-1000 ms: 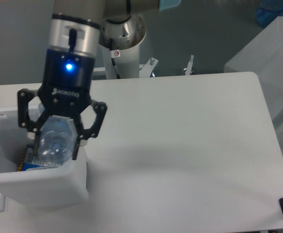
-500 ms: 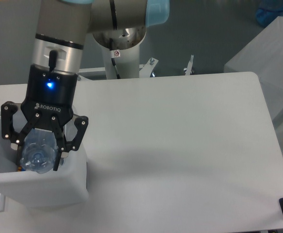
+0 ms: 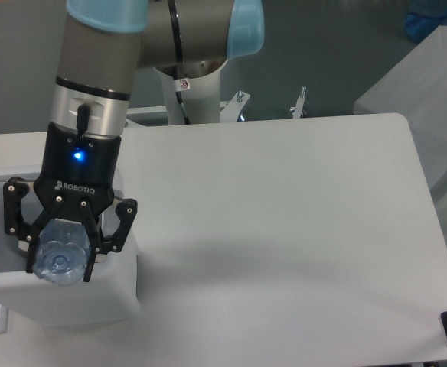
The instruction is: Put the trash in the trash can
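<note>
Camera: bottle (image 3: 60, 260) between fingers (image 3: 92, 258)

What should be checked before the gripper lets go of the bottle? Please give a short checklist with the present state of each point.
1. The gripper holds the bottle between its fingers: ok.
2. Bottle is over the opening of the trash can, not over the table: ok, it looks so.
3. Bottle clear of the front rim: cannot tell, it overlaps the rim in this view.
4. Lid is out of the way: cannot tell, only a white edge shows at the left.
5. Room inside the can: cannot tell, the gripper hides it.
</note>
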Controlling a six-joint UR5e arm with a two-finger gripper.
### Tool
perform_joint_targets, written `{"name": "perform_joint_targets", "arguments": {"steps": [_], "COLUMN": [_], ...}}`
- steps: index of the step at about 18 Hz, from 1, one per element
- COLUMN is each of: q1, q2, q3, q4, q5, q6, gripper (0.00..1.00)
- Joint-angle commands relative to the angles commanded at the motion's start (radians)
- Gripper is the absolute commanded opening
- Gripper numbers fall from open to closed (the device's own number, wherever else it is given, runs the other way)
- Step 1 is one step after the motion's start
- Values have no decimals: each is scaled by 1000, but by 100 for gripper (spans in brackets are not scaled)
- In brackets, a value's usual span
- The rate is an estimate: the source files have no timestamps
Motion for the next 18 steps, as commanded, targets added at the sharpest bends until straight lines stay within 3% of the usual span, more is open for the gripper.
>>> {"name": "perform_joint_targets", "arguments": {"steps": [12, 18], "q1": [-2, -5], "q2": [25, 55], "q3": [-55, -121], "q4": [2, 2], "q5": [3, 3], "q6": [5, 37], "gripper": [75, 100]}}
